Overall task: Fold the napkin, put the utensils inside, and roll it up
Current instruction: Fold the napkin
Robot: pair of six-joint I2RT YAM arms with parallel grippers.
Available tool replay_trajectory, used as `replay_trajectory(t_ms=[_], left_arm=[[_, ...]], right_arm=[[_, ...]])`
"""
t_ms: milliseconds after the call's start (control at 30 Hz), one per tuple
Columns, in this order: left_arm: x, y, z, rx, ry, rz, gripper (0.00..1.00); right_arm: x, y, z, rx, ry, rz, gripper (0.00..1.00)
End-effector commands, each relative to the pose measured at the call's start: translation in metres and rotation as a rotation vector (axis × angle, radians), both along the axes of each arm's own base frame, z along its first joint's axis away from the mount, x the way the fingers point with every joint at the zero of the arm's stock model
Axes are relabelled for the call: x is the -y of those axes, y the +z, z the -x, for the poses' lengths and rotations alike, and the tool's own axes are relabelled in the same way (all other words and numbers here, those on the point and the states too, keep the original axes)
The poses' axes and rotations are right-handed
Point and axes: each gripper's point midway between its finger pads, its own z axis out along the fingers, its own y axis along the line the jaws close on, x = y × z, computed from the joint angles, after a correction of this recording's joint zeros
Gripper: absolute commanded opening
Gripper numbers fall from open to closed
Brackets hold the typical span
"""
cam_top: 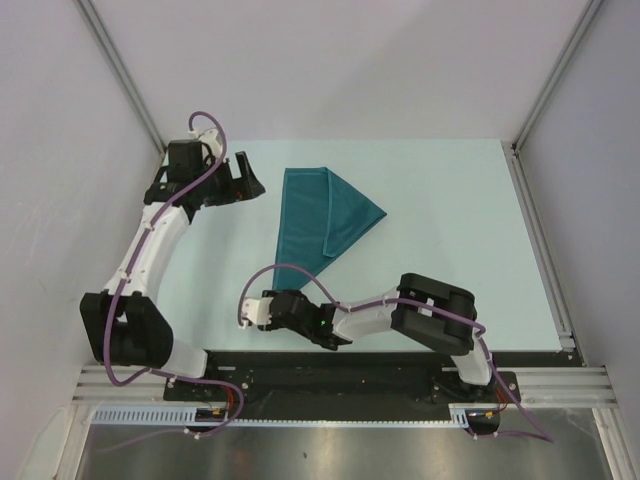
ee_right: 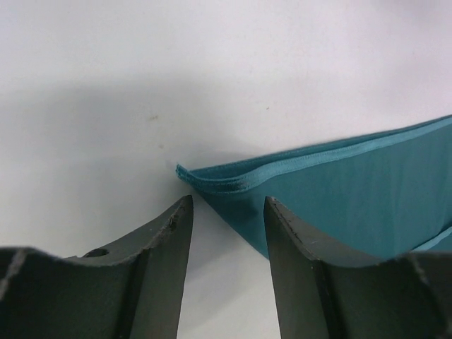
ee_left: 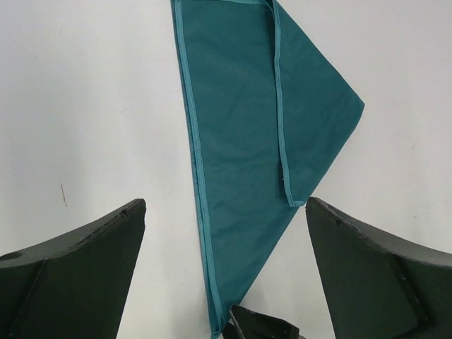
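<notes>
napkin (cam_top: 325, 215) lies folded into a triangle, far-centre on the table (cam_top: 450, 290); left gripper (cam_top: 246, 180) gapes wide just left of it, empty; right gripper (cam_top: 244, 312) sits half-open by its near tip, nothing pinched; folding step imo; next move needs a clean grab of that corner, both layers.

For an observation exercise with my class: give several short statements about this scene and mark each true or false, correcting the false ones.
1. The teal napkin lies folded on the table, one layer over another. True.
2. Utensils rest on the napkin. False: no utensils show in any view.
3. The left gripper is open and holds nothing. True.
4. The right gripper has clamped the napkin's corner. False: its jaws stand apart, and the corner lies at its fingertips, not gripped.
5. The napkin is rolled into a tube. False: it lies flat, in a roughly triangular shape.
</notes>
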Motion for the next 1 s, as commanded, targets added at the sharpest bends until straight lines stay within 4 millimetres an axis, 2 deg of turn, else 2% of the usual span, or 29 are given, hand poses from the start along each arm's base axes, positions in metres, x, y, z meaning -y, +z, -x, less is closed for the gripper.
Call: replay_trajectory(t_ms=[0, 100, 300, 333, 367, 433, 567, 633, 667, 700, 733, 767, 800, 833, 867, 900, 967], left_arm=[[0.000, 0.019, 0.003, 0.047, -0.002, 0.037, 1.00], [0.001, 0.019, 0.003, 0.045, -0.006, 0.045, 1.00], [0.002, 0.019, 0.003, 0.044, -0.007, 0.048, 1.00], [0.002, 0.019, 0.003, 0.044, -0.011, 0.051, 1.00], [0.003, 0.019, 0.003, 0.045, -0.011, 0.053, 1.00], [0.003, 0.017, 0.003, 0.039, -0.013, 0.054, 1.00], [0.002, 0.016, 0.002, 0.034, -0.011, 0.054, 1.00], [0.000, 0.016, 0.002, 0.037, -0.006, 0.054, 1.00], [0.000, 0.016, 0.002, 0.037, -0.005, 0.054, 1.00], [-0.001, 0.016, 0.002, 0.039, -0.001, 0.052, 1.00], [-0.002, 0.016, 0.002, 0.038, 0.002, 0.050, 1.00], [-0.002, 0.016, 0.001, 0.039, 0.003, 0.050, 1.00], [-0.002, 0.016, 0.001, 0.037, 0.003, 0.053, 0.99], [-0.003, 0.015, 0.001, 0.034, 0.003, 0.054, 1.00], [-0.003, 0.014, 0.000, 0.032, 0.005, 0.054, 1.00], [-0.003, 0.014, 0.001, 0.029, 0.004, 0.055, 1.00], [-0.005, 0.014, 0.000, 0.034, 0.009, 0.053, 1.00]], right_arm=[[-0.010, -0.013, 0.003, -0.009, 0.036, 0.022, 0.50], [-0.015, -0.017, 0.005, -0.014, 0.047, 0.028, 0.47], [-0.013, -0.023, 0.006, -0.026, 0.046, 0.043, 0.29], [-0.013, -0.024, 0.006, -0.035, 0.038, 0.038, 0.19], [-0.013, -0.022, 0.004, -0.039, 0.029, 0.027, 0.04], [-0.015, -0.015, 0.000, -0.054, 0.006, -0.009, 0.00], [-0.017, 0.012, -0.017, -0.126, -0.071, -0.133, 0.00], [-0.016, 0.032, -0.026, -0.179, -0.095, -0.212, 0.00], [-0.011, 0.039, -0.039, -0.221, -0.145, -0.264, 0.00], [-0.010, 0.059, -0.045, -0.243, -0.148, -0.319, 0.00], [-0.006, 0.068, -0.051, -0.263, -0.164, -0.352, 0.00], [0.005, 0.075, -0.070, -0.305, -0.225, -0.409, 0.00], [0.008, 0.093, -0.073, -0.327, -0.217, -0.462, 0.00], [0.015, 0.099, -0.079, -0.353, -0.234, -0.496, 0.00], [0.030, 0.106, -0.099, -0.380, -0.288, -0.547, 0.00], [0.036, 0.121, -0.105, -0.396, -0.287, -0.593, 0.00], [0.061, 0.128, -0.130, -0.408, -0.342, -0.630, 0.00]])
